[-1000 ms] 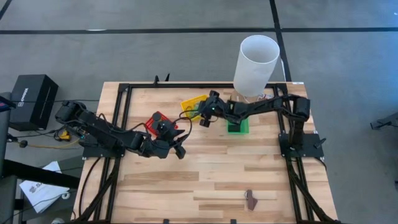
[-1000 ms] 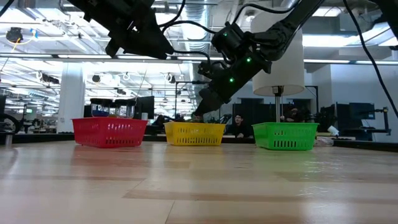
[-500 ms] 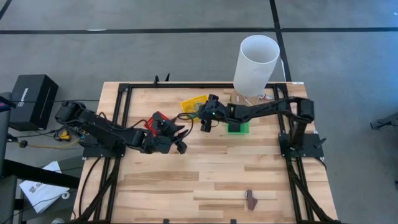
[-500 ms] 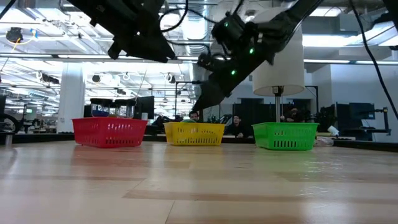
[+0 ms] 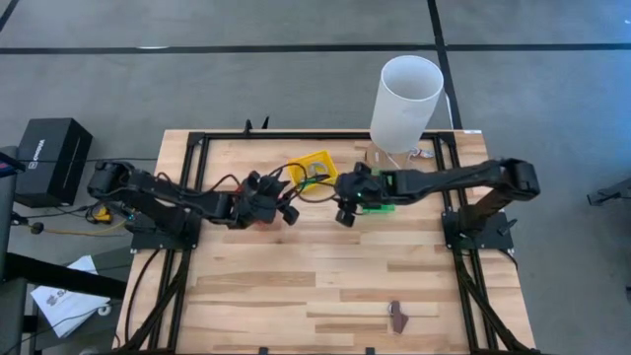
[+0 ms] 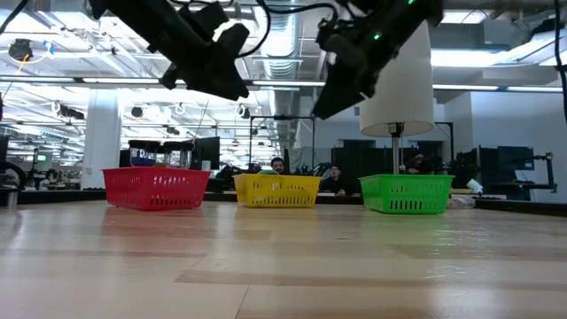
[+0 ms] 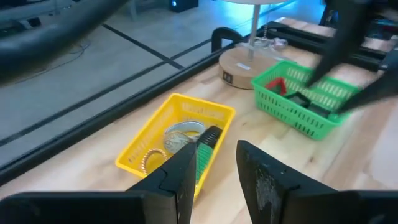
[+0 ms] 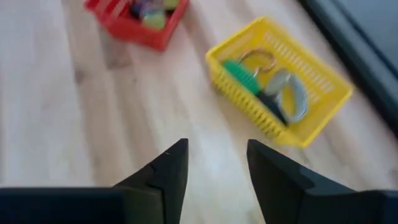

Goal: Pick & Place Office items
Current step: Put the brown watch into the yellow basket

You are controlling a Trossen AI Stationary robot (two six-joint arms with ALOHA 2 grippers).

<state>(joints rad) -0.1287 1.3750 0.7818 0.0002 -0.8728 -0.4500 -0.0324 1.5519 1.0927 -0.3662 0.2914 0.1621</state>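
Both my grippers are open and empty, held above the table. My left gripper [image 5: 283,209] hangs over the red bin [image 6: 157,188]; it also shows in the left wrist view [image 7: 216,168]. My right gripper [image 5: 345,211] hangs between the yellow bin [image 5: 315,166] and the green bin [image 5: 381,204]; it also shows in the right wrist view [image 8: 214,165]. The yellow bin [image 7: 180,134] holds rings, a green piece and a black piece. The green bin [image 7: 305,99] holds a red block [image 7: 277,85] and dark pieces. A brown clip [image 5: 397,316] lies flat on the table near the front edge.
The three bins stand in a row at the far middle of the table, red, yellow, green from left to right. A tall white cylinder [image 5: 405,104] stands on a round base behind the green bin. Bare wood lies between the bins and the near edge [image 5: 325,281].
My right gripper has risen from over the yellow bin and gone toward the table's right and near side, ending beside the green bin. My left gripper has gone toward the far edge, over the red bin.
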